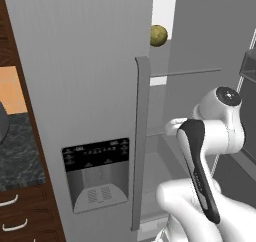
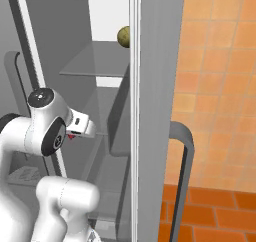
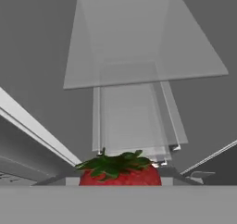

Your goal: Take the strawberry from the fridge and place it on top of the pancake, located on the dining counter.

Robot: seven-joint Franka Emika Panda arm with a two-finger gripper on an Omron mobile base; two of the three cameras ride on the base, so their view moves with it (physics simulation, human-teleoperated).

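Note:
The strawberry (image 3: 120,173), red with green leaves, sits right at the bottom of the hand view, where my fingertips show on either side of it. In the right base view a speck of the strawberry (image 2: 71,135) shows under my hand. My gripper (image 2: 75,134) is shut on it in front of the fridge (image 1: 75,76), clear of the glass shelves. The pancake and the dining counter are out of view.
A yellow-green round fruit (image 1: 158,35) rests on the upper glass shelf (image 2: 100,61). The left door with its dispenser (image 1: 97,173) is shut, and the right door (image 2: 157,111) stands open beside my arm. A dark speckled counter (image 1: 17,151) lies at the left.

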